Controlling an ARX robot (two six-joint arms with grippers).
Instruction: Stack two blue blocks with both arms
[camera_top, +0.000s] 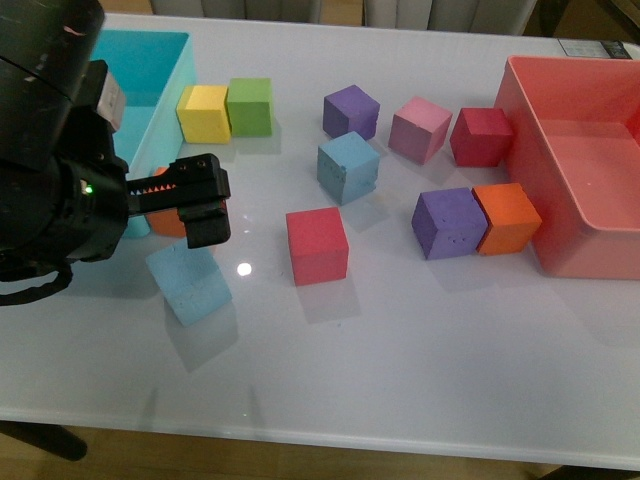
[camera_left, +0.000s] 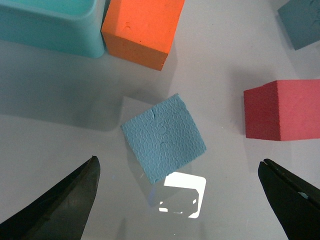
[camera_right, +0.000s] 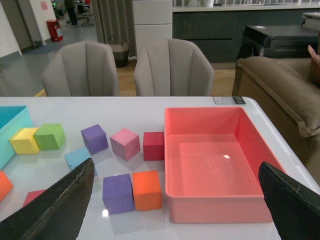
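Splayed left hand (camera_left: 178, 165) apparently above blue block (camera_left: 163, 138)

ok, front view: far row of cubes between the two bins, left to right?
yellow cube → green cube → far purple cube → pink cube → dark red cube

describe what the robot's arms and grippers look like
The left arm is bulky, glossy black, with a small green light and a black cable looping beneath. The left gripper is black and boxy, with a row of black teeth. The right gripper shows only its fingers: black, tapered wedges. Its arm is out of view.
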